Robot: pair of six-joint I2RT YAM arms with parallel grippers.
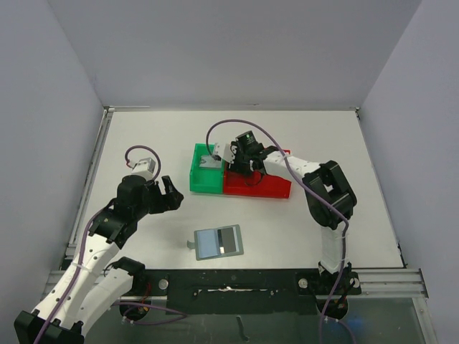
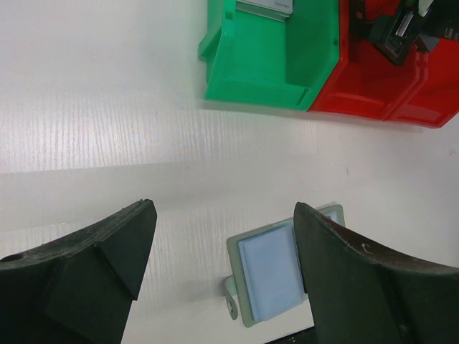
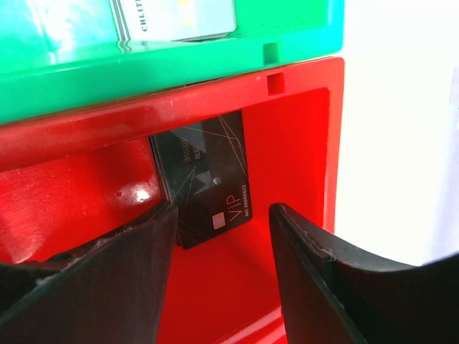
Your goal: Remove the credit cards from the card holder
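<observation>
The left end effector (image 2: pixel 222 229) hung wide and empty at ten o'clock of the card holder (image 1: pixel 219 242), which lay unfolded on the bench (image 1: pixel 143 143) (probably waiting its turn). At the holder's twelve o'clock, pale credit cards (image 3: pixel 179 18) sat in the green bin (image 1: pixel 204 180). The right end effector (image 3: pixel 222 218) stood parted over the red bin (image 1: pixel 269 189), gripping nothing, with a black card (image 3: pixel 208 179) leaning inside, apparently sorted by colour.

the top view looks steeply down from above the near edge, taking in the whole bench (image 1: pixel 143 143). the left wrist view looks from some way off, past its own fingers (image 2: pixel 86 272), at the card holder (image 2: pixel 272 276), green bin (image 2: pixel 265 57) and red bin (image 2: pixel 387 93). the right wrist view peers close into the red bin. all three share the bins.
</observation>
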